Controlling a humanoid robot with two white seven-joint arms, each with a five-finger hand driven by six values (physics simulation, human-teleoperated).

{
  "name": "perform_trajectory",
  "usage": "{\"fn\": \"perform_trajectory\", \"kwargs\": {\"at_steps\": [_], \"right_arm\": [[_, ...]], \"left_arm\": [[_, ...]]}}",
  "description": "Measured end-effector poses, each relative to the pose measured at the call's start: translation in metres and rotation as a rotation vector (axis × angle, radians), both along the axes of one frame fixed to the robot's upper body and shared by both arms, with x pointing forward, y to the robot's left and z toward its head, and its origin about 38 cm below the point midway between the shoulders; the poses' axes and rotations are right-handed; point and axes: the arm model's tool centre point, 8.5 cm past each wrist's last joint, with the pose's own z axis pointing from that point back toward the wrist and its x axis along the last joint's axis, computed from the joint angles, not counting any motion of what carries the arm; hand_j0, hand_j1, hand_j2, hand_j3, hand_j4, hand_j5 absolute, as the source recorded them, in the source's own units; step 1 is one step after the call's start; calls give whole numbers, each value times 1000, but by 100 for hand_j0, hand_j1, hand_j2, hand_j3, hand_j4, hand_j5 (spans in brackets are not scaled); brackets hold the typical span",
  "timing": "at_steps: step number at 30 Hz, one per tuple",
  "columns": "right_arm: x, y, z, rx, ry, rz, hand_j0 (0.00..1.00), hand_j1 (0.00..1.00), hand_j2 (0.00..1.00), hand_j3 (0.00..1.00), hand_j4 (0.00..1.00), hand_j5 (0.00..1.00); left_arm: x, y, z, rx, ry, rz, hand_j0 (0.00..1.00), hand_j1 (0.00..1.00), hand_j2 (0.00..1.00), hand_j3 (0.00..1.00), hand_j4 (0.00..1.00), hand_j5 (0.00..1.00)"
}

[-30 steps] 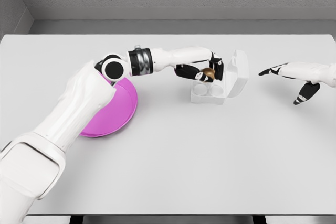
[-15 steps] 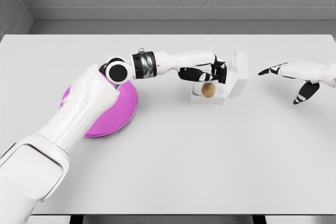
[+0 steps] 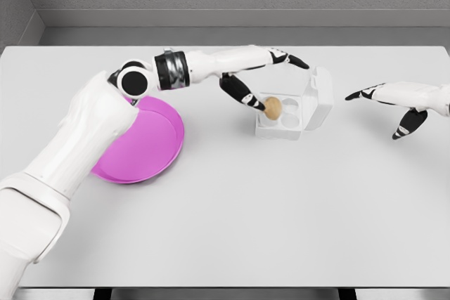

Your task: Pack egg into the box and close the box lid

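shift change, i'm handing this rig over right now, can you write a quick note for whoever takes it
Left hand: open, holding nothing, above the box.
Right hand: open, hovering over the table to the right of the box.
Egg: sits in a rear cup of the box.
Lid: stands open on the box's right side.
Done: egg packed.
Left: close the lid.

worktop (image 3: 232, 209): matt, smooth, pale grey
box (image 3: 292, 126): clear glossy plastic
plate (image 3: 144, 145): smooth magenta plastic
egg (image 3: 273, 108): matt brown
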Motion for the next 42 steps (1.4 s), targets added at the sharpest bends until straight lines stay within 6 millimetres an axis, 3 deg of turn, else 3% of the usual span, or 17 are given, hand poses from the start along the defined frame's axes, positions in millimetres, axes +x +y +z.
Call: {"fn": "perform_trajectory", "kwargs": {"at_steps": [19, 37, 39, 41, 42], "right_arm": [[3, 0, 4, 3, -11, -1, 100, 100, 100, 100, 100, 100], [2, 36, 5, 40, -27, 82, 100, 100, 100, 100, 100, 100], [1, 41, 9, 42, -37, 99, 100, 100, 100, 100, 100, 100], [-1, 48, 14, 45, -49, 120, 100, 100, 100, 100, 100, 100], [-2, 51, 17, 45, -54, 130, 100, 100, 100, 100, 100, 100]], "left_arm": [[0, 9, 4, -3, 0, 7, 100, 100, 100, 100, 100, 100], [-3, 36, 18, -28, -22, 9, 100, 100, 100, 100, 100, 100], [-9, 47, 24, -35, -35, -2, 100, 100, 100, 100, 100, 100], [-19, 75, 35, -33, -44, -13, 100, 100, 100, 100, 100, 100], [-28, 93, 30, -24, -28, -10, 100, 100, 100, 100, 100, 100]]}}
